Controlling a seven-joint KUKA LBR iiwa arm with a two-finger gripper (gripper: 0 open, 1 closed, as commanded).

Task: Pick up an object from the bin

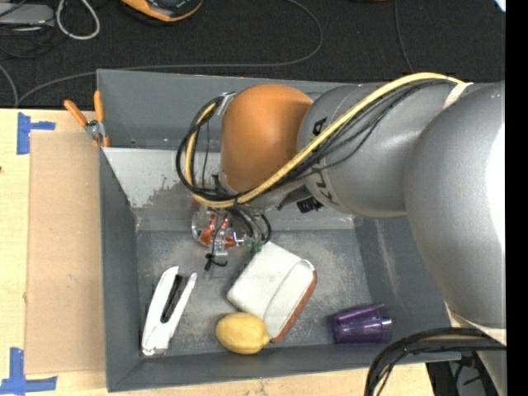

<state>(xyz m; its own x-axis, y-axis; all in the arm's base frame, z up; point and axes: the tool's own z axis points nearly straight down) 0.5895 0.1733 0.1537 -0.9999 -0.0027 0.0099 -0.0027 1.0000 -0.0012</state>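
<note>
My gripper (pixel 216 242) hangs below the orange wrist cover, over the bin floor near the back middle. Just to its right lies a white rounded box with a brown rim (pixel 272 290), tilted on its side. A white flat tool with a black slot (pixel 167 309) lies to the gripper's lower left, pointing toward it. Beside the box's front corner sits a yellow lemon-shaped thing (pixel 242 334). Nothing shows in the gripper.
A purple cup (pixel 362 324) lies on its side at the bin's front right. The big grey arm covers the bin's right and back parts. Bare floor lies between the white tool and the left wall.
</note>
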